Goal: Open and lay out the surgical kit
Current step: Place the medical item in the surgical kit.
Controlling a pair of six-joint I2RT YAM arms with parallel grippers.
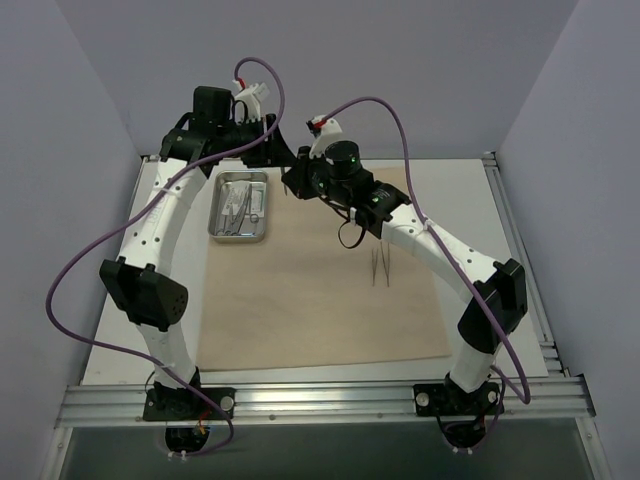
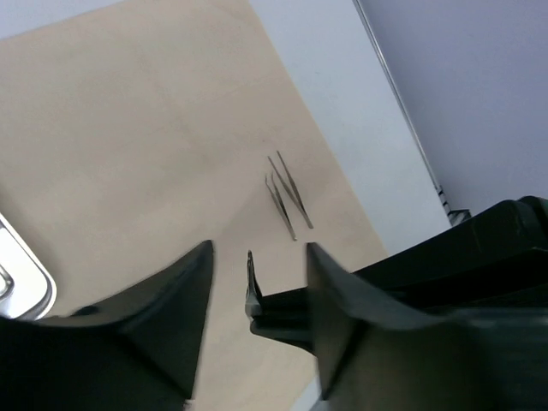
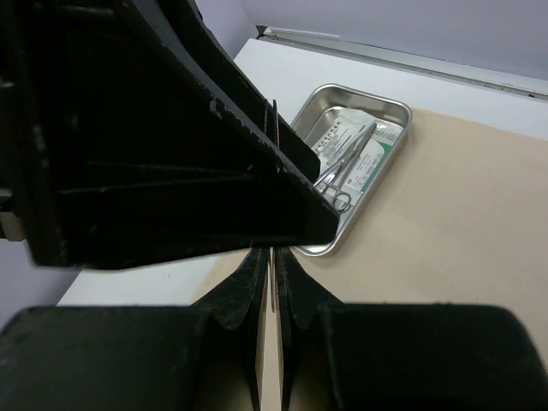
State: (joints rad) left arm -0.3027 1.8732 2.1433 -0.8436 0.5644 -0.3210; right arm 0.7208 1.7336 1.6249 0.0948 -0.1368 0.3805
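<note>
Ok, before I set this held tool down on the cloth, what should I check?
1. Grip: right gripper shut on the thin steel tool: ok.
2. Other hand free: left gripper open and empty: ok.
3. Arms apart: not ok, the left gripper straddles the tool.
4. Surface ready: cloth spread flat: ok.
5. Landing spot: tweezers lie on the cloth with bare cloth beside them: ok.
6. Kit laid out: not ok, the tray holds scissors and packets.
</note>
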